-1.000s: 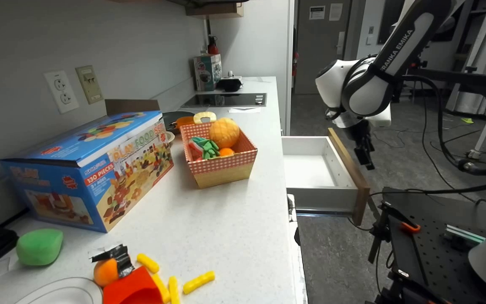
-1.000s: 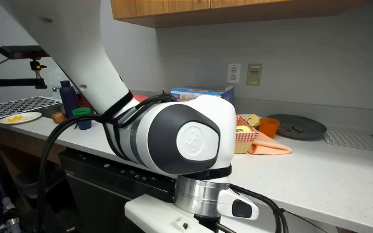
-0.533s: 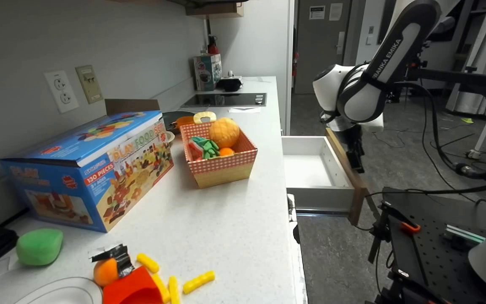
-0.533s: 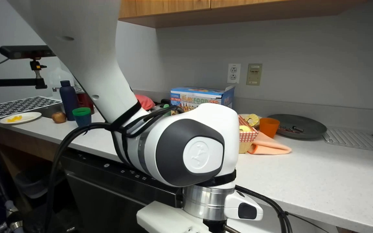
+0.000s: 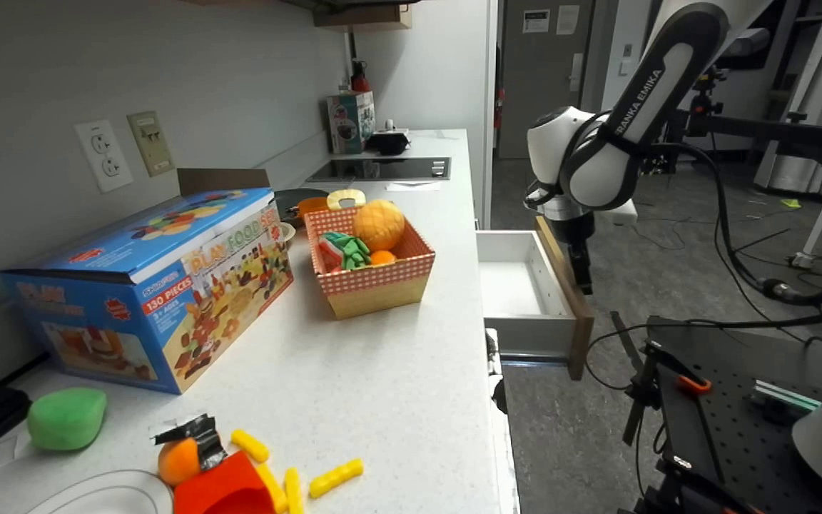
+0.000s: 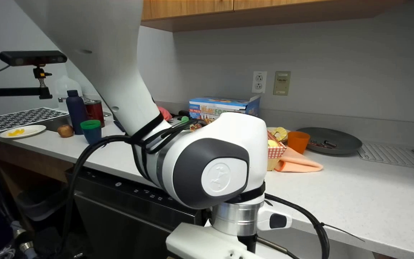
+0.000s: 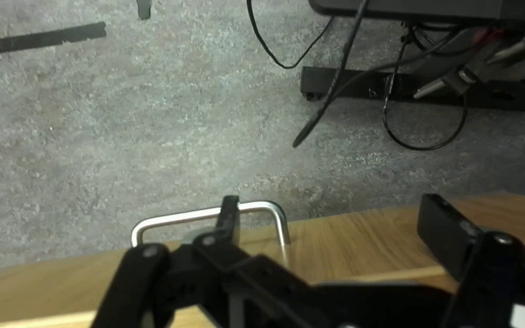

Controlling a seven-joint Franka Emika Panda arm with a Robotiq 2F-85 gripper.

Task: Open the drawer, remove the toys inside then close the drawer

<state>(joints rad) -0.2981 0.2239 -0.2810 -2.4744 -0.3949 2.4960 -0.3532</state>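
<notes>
In the wrist view, your hand (image 7: 331, 205) is spread wide, its two fingers (image 7: 229, 216) well apart. One finger crosses in front of one metal pull handle (image 7: 203, 213); the other lies over a wooden front (image 7: 349, 243). You cannot tell whether either touches. Only this view shows you the handle plainly.

In an exterior view, you see the drawer (image 5: 536, 335) standing open below the counter (image 5: 411, 400), its white bottom showing, your hand pointing down just beside the wooden front. On the counter, one red gingham basket (image 5: 379, 294) bears at least three play-food toys (image 5: 380, 225): two orange, one green. Nearer the camera lie four yellow toy fries (image 5: 336, 477), one red fry carton (image 5: 222, 489) and one rounded green toy (image 5: 67, 417).

In an exterior view, the arm (image 6: 210, 169) fills the middle, and the lower edge cuts it off above the hand. Only here do you get one navy bottle (image 6: 76, 113) and one red tumbler (image 6: 95, 113).
</notes>
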